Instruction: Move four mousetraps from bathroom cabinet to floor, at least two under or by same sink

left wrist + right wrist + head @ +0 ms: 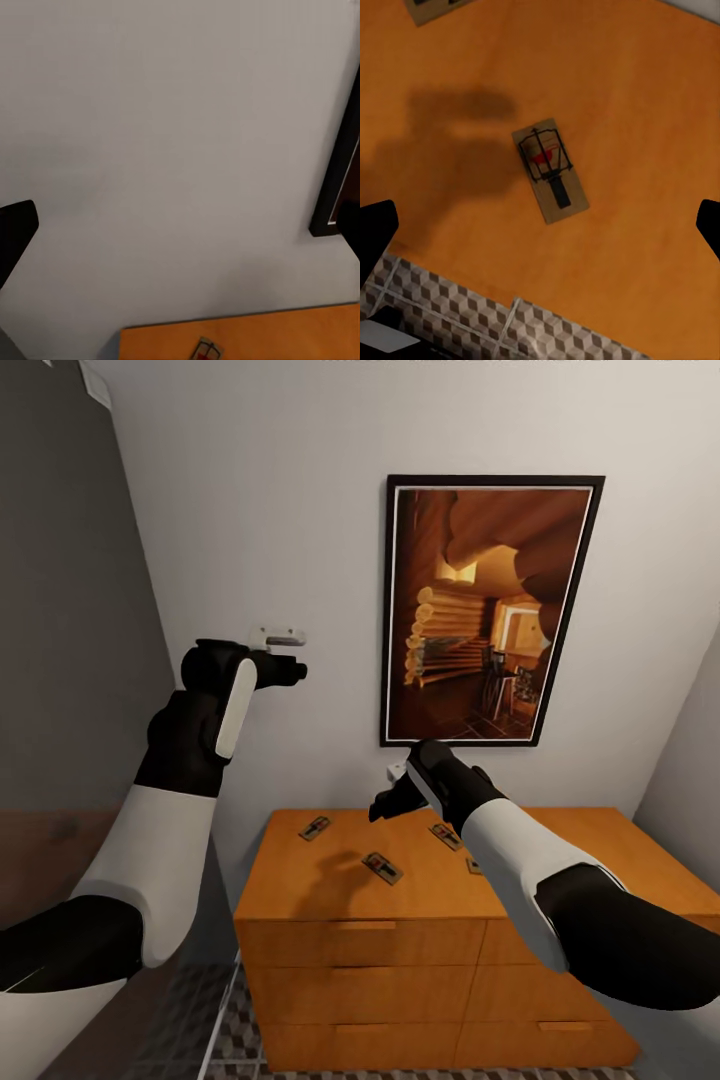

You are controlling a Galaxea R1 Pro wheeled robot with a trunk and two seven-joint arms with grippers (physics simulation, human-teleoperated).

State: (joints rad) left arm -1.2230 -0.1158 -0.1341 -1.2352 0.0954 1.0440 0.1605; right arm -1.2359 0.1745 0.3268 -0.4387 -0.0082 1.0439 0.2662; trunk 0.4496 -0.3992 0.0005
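- Head view: four mousetraps (382,868) lie on the cabinet (340,880) top; none has reached the bathroom floor (215,1025).
- Right claw (392,797) gapes wide, empty, directly above one trap.
- Left claw (290,650): opening unreadable.

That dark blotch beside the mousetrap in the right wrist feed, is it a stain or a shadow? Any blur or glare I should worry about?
Right wrist view: a soft shadow on the cabinet top, left of the mousetrap; the trap's wires read sharply. Head view: the same shadow falls by that trap, under the right gripper; no glare.
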